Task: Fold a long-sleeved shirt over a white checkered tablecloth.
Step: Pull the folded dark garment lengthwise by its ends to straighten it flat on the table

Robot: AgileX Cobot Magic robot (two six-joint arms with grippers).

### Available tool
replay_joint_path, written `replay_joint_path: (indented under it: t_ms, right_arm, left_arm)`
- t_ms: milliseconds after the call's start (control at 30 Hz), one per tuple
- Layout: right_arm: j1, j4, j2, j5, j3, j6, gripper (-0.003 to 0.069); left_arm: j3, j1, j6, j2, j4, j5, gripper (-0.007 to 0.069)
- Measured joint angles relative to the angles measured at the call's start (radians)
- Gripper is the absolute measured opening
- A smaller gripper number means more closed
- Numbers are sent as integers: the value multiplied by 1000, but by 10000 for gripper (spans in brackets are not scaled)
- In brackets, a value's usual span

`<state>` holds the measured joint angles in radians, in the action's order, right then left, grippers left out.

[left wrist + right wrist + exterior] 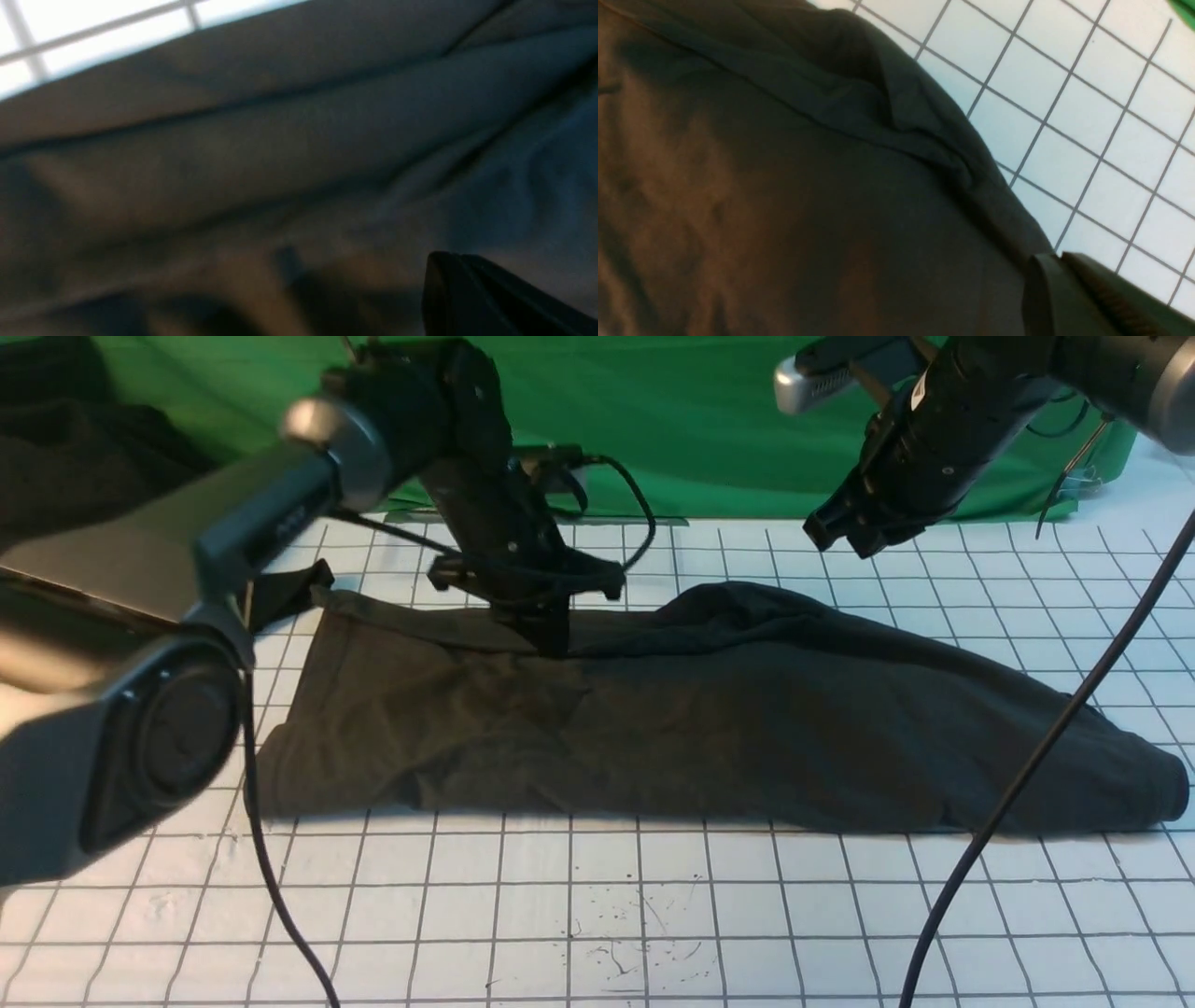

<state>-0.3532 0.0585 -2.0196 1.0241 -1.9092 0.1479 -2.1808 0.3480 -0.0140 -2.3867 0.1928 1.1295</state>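
Contact first: the left tool [549, 639] is down on the far edge of the long-sleeved shirt [728, 728], left of its middle. Its jaws are shut and have pinched no fabric. The right tool [840, 534] hangs clear above the shirt's far right part and touches nothing; it is shut too.

The shirt lies as a long low band across the middle of the white checkered tablecloth [560, 896], running from near the surface's left edge toward its right edge, with no print showing. A lengthwise fold looks made. The step in hand seems to be smoothing the far edge out flat, with the right tool to go next to the shirt's right end.

A cable [1046, 747] crosses in front of the shirt's right end and could snag. Another dark garment [65, 457] sits at the far left corner by the green backdrop [709, 420], its end reaching the shirt's far left corner.
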Motion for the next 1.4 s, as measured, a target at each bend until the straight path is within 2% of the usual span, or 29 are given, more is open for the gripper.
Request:
replay_joint_path:
  t_ms: [200, 400, 500, 567, 700, 933, 1033, 1133, 1267, 1400]
  right_arm:
    - [0, -6, 0, 0, 0, -29, 10]
    - [0, -43, 0, 13, 0, -34, 18]
    - [0, -59, 0, 44, 0, -30, 24]
    - [0, -59, 2, 81, 0, -19, 28]
    - [1, -59, 12, 157, 0, 5, 35]
    - [15, -40, 79, 184, 59, 9, 41]
    - [49, -6, 117, 186, 131, 2, 48]
    - [148, 22, 142, 188, 237, -49, 60]
    - [247, 28, 140, 186, 291, -111, 105]
    - [416, -44, 123, 113, 309, -126, 341]
  left_arm:
    - [0, 1, 14, -46, 30, -49, 0]
    - [0, 0, 9, -73, 21, -219, 1]
    - [-2, -3, -52, -75, -47, -346, 1]
    - [-27, -20, -105, -76, -82, -374, 1]
    - [-100, -52, -113, -71, -90, -301, 1]
    - [-157, -59, -18, 36, -80, -12, 1]
    - [-156, -58, 14, 74, -75, 63, 1]
    - [-88, -59, 37, 129, -51, 76, 1]
    - [50, -59, 60, 209, -20, 76, 1]
    - [405, -58, 98, 362, 1, -28, 1]
